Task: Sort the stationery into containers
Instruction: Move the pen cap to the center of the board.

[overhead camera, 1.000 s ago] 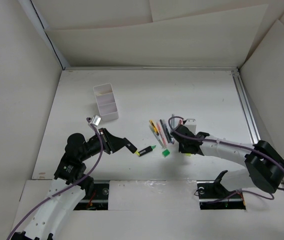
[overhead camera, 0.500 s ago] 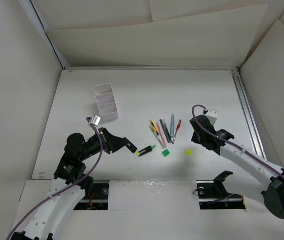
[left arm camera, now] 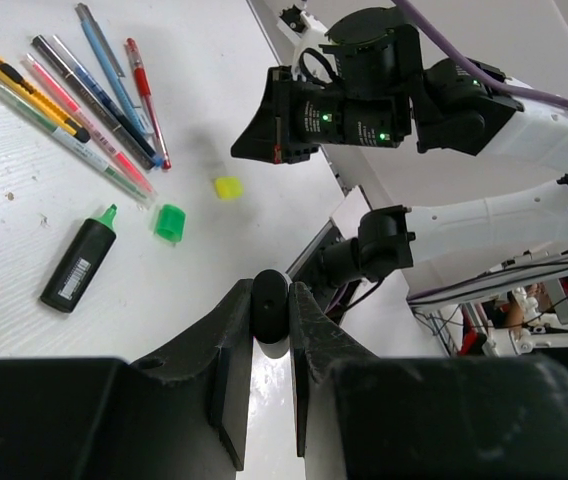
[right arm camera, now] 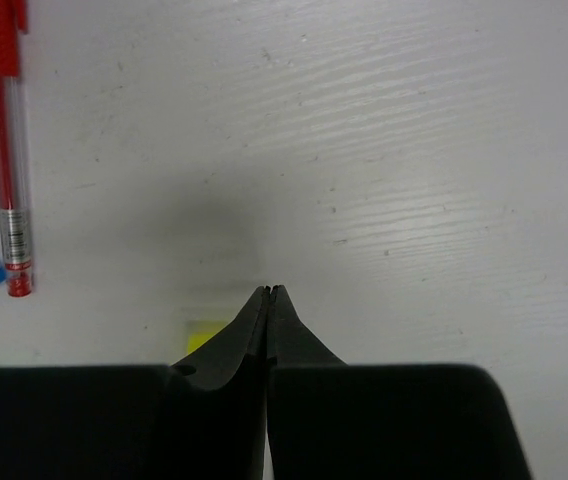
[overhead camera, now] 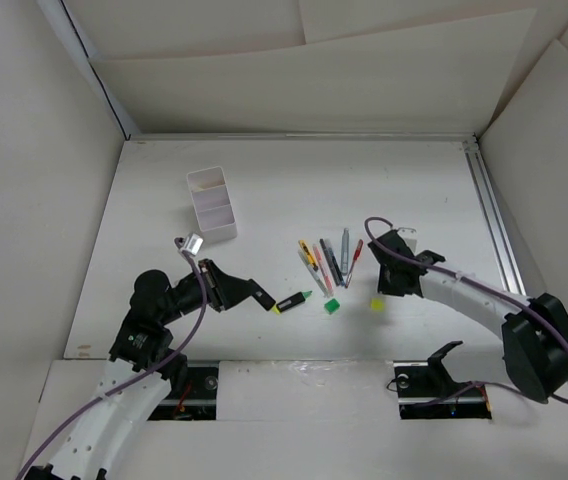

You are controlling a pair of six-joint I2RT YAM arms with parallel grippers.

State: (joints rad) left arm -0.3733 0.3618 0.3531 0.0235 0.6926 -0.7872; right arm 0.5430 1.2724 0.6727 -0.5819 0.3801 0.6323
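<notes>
My left gripper (overhead camera: 260,294) (left arm camera: 271,300) hangs low over the table, shut on a stubby black highlighter (left arm camera: 270,308) seen end-on. Just right of it lies another black highlighter (overhead camera: 292,300) (left arm camera: 81,266) with a green tip. A green cap (overhead camera: 332,305) (left arm camera: 170,222) and a yellow cap (overhead camera: 377,302) (left arm camera: 227,187) rest further right. Several pens (overhead camera: 329,260) (left arm camera: 74,100) lie side by side behind them. My right gripper (overhead camera: 383,288) (right arm camera: 269,290) is shut and empty, its tips just above the yellow cap (right arm camera: 200,333), which peeks out beside its left finger. The white three-compartment container (overhead camera: 212,205) stands at the back left.
A red pen (right arm camera: 8,180) (overhead camera: 356,256) is the rightmost of the row, left of my right gripper. A metal rail (overhead camera: 492,225) runs along the table's right side. White walls close in the table on three sides.
The right arm swung from over the caps out to the right, then back over the yellow cap. The left arm and its highlighter have stayed put.
</notes>
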